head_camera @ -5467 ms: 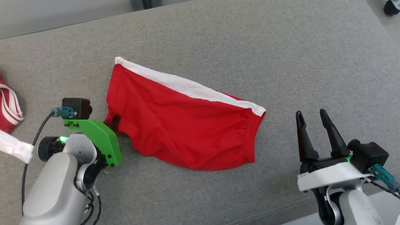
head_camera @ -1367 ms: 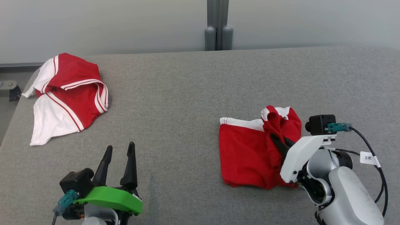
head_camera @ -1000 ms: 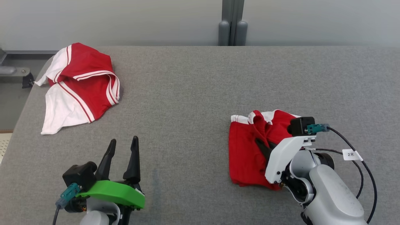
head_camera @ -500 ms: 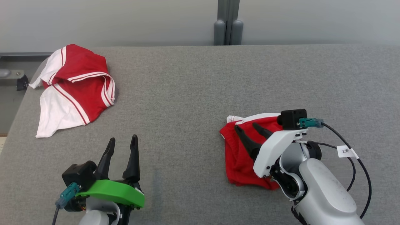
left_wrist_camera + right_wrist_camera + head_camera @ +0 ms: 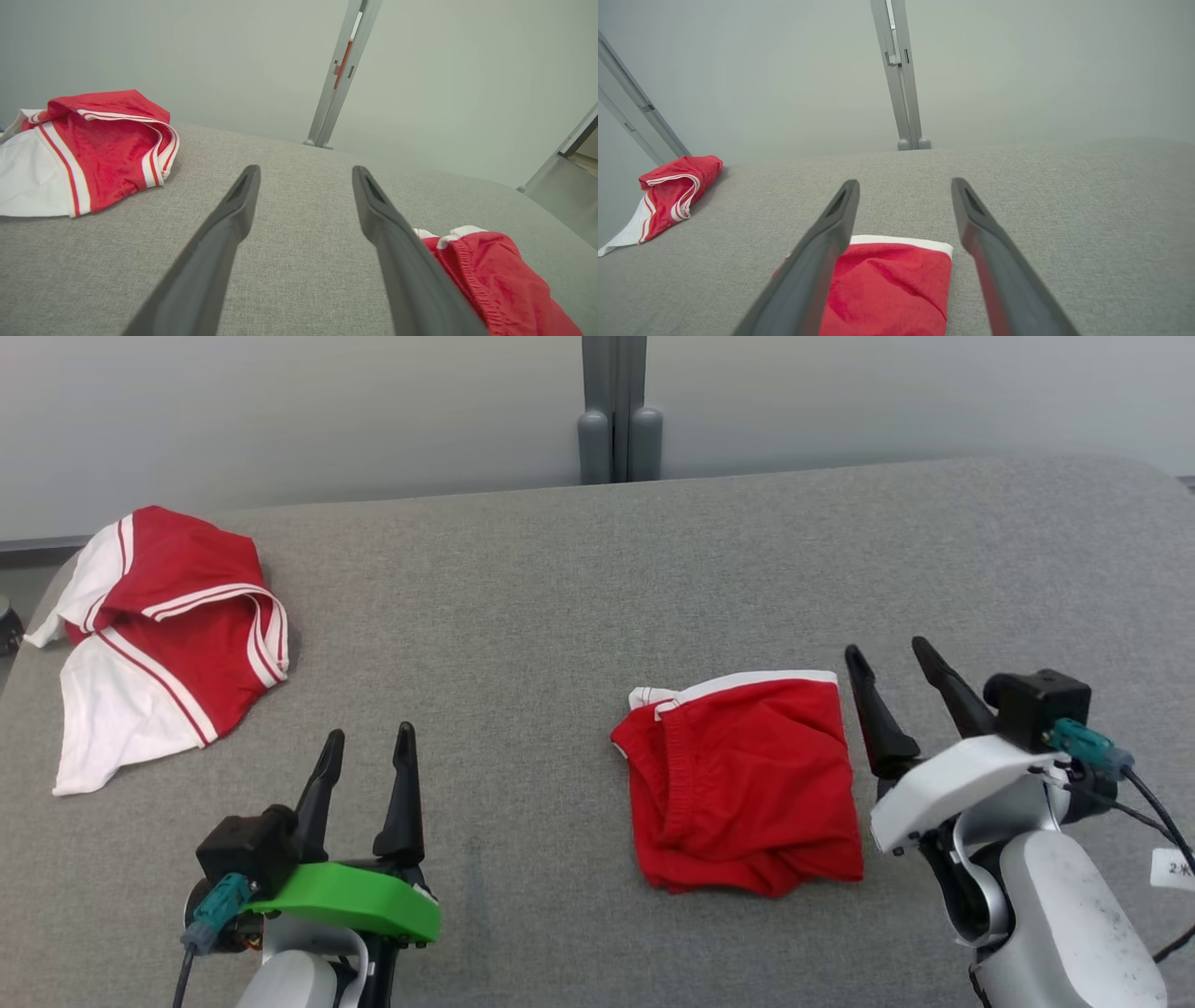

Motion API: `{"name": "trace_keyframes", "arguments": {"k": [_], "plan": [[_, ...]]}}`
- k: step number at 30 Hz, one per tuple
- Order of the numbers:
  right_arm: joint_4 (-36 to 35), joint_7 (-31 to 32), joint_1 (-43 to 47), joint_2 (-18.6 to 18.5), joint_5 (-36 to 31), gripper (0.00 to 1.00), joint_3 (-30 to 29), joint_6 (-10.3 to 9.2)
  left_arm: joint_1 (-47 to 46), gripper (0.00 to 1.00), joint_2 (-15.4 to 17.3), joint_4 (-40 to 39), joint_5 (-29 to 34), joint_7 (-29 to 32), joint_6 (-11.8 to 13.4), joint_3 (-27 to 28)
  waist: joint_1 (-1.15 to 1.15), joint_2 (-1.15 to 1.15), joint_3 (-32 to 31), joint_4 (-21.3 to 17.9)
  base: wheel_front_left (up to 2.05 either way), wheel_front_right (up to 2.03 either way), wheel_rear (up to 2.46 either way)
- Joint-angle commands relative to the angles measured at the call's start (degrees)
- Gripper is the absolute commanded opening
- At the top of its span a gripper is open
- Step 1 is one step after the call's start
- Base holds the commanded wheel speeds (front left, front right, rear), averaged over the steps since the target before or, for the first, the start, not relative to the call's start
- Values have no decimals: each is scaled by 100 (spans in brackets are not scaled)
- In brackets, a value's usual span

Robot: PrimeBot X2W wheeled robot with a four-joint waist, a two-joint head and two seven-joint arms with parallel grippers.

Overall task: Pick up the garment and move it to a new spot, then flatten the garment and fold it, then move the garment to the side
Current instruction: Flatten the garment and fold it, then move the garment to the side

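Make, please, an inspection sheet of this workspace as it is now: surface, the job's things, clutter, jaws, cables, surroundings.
Surface: grey fabric surface; no stain or debris seen.
Job's things: folded red garment, white band on its far edge, lying right of centre, wrinkled at its near edge.
Clutter: red and white garment, crumpled, at the far left.
Jaws: left jaws open, fingers over bare surface, holding nothing; right jaws open, fingers beside the folded garment's right edge, holding nothing.
Cables: right wrist cable with teal plug and white tag; left wrist cable with teal plug.
Surroundings: pale wall and grey post behind the surface.
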Motion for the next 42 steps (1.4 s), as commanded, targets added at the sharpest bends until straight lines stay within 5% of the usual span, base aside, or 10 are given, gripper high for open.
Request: {"name": "trace_keyframes", "arguments": {"k": [1, 9, 27, 35, 42], "plan": [[-65, -175, 159, 13, -140, 100, -91, -2, 64, 100, 48, -4, 98, -37, 63, 58, 0, 0, -75, -77, 0, 0, 0], [-254, -801, 770, 165, -542, 100, -358, -2, 584, 100, -81, -234, 447, -69, 109, 422, 0, 0, -222, -197, 0, 0, 0], [-265, -944, 1205, 233, -543, 100, -216, -2, 1080, 100, -286, -232, 907, -73, -161, 881, 0, 0, -368, -102, 0, 0, 0], [-116, -716, 1150, 232, -555, 100, -326, -2, 1088, 100, -349, -220, 970, -73, -216, 944, 0, 0, -329, -102, 0, 0, 0], [222, 99, 937, 231, -617, 100, -718, -2, 998, 100, -408, -227, 1028, -73, -273, 931, 0, 0, -185, 50, 0, 0, 0]]}}
